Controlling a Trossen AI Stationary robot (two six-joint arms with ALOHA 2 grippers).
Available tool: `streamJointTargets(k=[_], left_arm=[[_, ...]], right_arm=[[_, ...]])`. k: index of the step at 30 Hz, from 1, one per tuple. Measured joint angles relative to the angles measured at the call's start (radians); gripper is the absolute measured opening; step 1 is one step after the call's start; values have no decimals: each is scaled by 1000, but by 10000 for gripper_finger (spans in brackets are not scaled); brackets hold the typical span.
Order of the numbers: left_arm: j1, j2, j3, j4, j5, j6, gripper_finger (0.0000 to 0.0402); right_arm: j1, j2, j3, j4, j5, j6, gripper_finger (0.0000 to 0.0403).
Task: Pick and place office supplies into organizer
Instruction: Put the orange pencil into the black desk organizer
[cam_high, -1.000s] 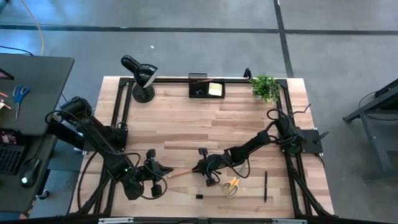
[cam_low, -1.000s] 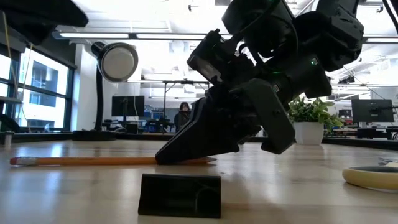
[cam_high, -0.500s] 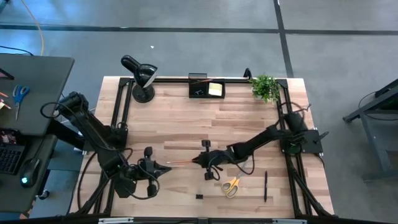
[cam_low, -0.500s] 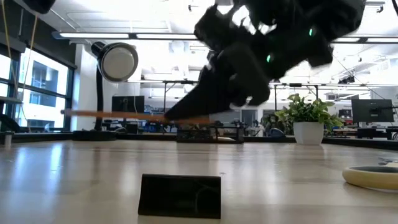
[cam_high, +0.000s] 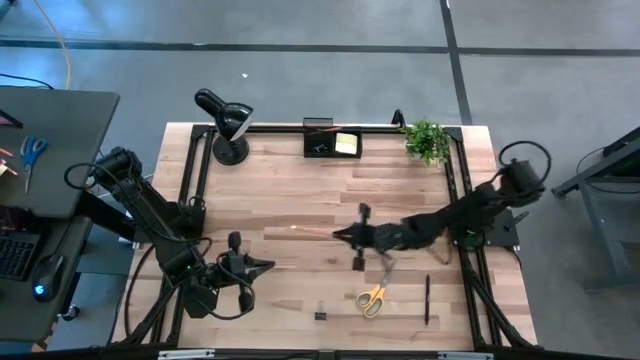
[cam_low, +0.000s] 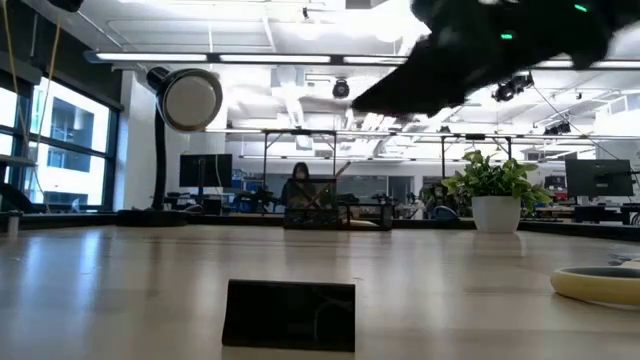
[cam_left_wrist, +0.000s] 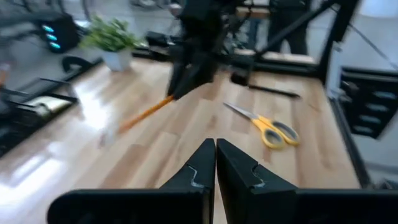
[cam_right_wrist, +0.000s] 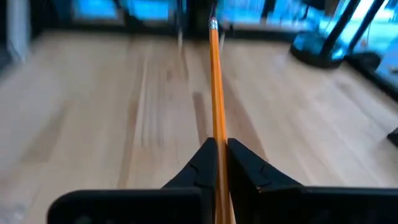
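My right gripper (cam_high: 337, 233) hangs above the middle of the table, shut on an orange pencil (cam_high: 315, 231) that sticks out toward the table's left. In the right wrist view the pencil (cam_right_wrist: 214, 74) runs straight away from the fingers, eraser end farthest. The black organizer (cam_high: 332, 140) stands at the far edge with a yellow sticky-note pad (cam_high: 347, 143) in it. Yellow-handled scissors (cam_high: 372, 297), a black pen (cam_high: 427, 298) and a black binder clip (cam_high: 320, 316) lie near the front edge. My left gripper (cam_high: 268, 266) waits shut at the front left, holding nothing. My right gripper pinches the pencil between its two fingers near its sharpened end (cam_right_wrist: 217, 127). The fingers lie along the pencil, reaching roughly level from the table's right. The pencil points out ahead of the fingertips, about level and lifted clear of the table.
A black desk lamp (cam_high: 225, 125) stands at the far left corner and a potted plant (cam_high: 427, 140) at the far right. A dark desk with blue scissors (cam_high: 32, 152) is off the table's left. Bare wood lies between my right gripper and the organizer.
My right gripper has risen from the table with the pencil and drawn back toward the table's right and far edges. The pencil, lying on the wood a second ago, now hangs clear of it, still pointing left.
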Motion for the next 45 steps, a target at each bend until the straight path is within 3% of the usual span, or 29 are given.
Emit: streamJointTargets(k=[3, 6, 11, 15, 18, 25, 29, 35, 38, 42, 45], left_arm=[[7, 17, 0, 20, -57, -5, 5], [43, 42, 0, 68, -48, 0, 5], [149, 103, -1, 212, 15, 44, 5], [230, 173, -1, 498, 108, 277, 5], [295, 206, 0, 694, 290, 422, 5], [438, 221, 0, 765, 516, 447, 11], [526, 227, 0, 797, 678, 447, 54], [595, 229, -1, 843, 707, 459, 165], [607, 244, 0, 990, 728, 514, 210], [604, 301, 2, 1186, 734, 592, 240], [605, 340, 22, 1209, 729, 597, 241]], right_arm=[[0, -78, -188, 337, 3, 3, 9], [-3, -109, -345, 643, 5, 0, 4], [-6, -111, -462, 937, -49, -20, 5], [7, -110, -449, 960, -129, -36, 4], [27, -110, -435, 967, -153, -62, 5], [71, -110, -439, 1016, -159, -100, 5], [88, -110, -435, 1021, -159, -125, 8], [88, -110, -435, 1020, -158, -132, 6], [82, -110, -435, 1017, -153, -132, 8], [71, -110, -435, 1013, -151, -132, 7], [72, -110, -435, 1013, -150, -135, 6]])
